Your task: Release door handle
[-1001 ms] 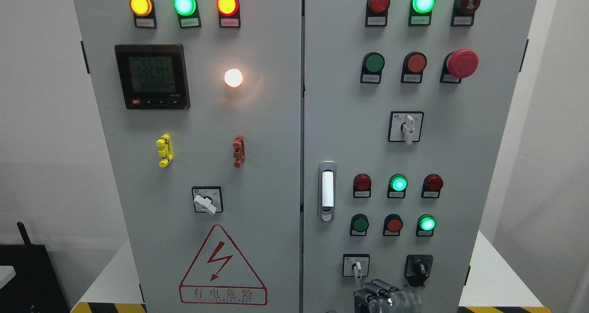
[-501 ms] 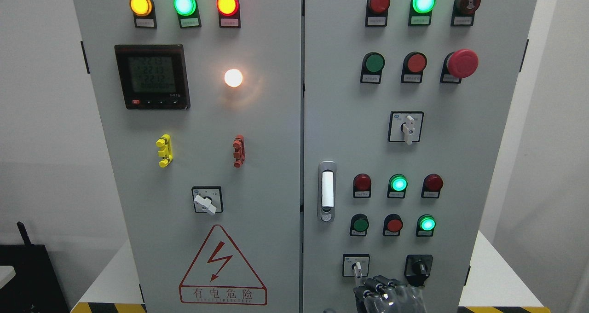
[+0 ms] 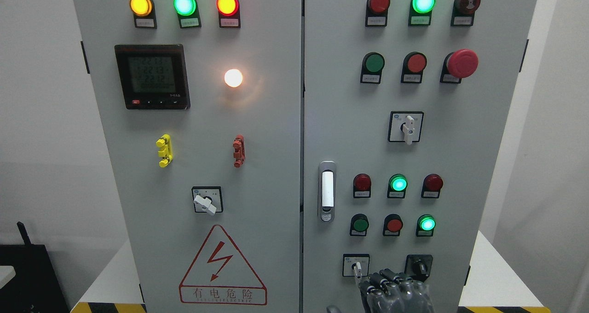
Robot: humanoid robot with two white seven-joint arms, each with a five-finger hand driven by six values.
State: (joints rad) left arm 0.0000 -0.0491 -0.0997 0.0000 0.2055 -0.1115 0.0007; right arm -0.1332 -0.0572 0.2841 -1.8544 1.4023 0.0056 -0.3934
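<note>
Right hand (image 3: pixel 396 291) shows at the bottom edge of the view, well below and to the right of the door handle (image 3: pixel 327 191), touching nothing on the panel as far as the view shows. Its dark fingers (image 3: pixel 385 278) are bunched together with the tips pointing up, loosely curled and holding nothing (the palm and wrist are cut off by the frame, so the arm's entry is judged from its place right of the middle).

That handle — a white lever set upright in a grey recessed housing — sits on the left edge of the right-hand cabinet door (image 3: pixel 460 165), just beside the seam between the two doors. It lies flush in its recess and the door looks closed.

Judged from this, the release itself is not done: no finger is on or near the handle. The right hand is still moving up. Two selector switches lie close — the white one (image 3: pixel 356 268) below the handle just left of the fingertips, the black one (image 3: pixel 418 267) to its right, just above them — so the arm's way up should avoid brushing either.

The left hand is not seen.
</note>
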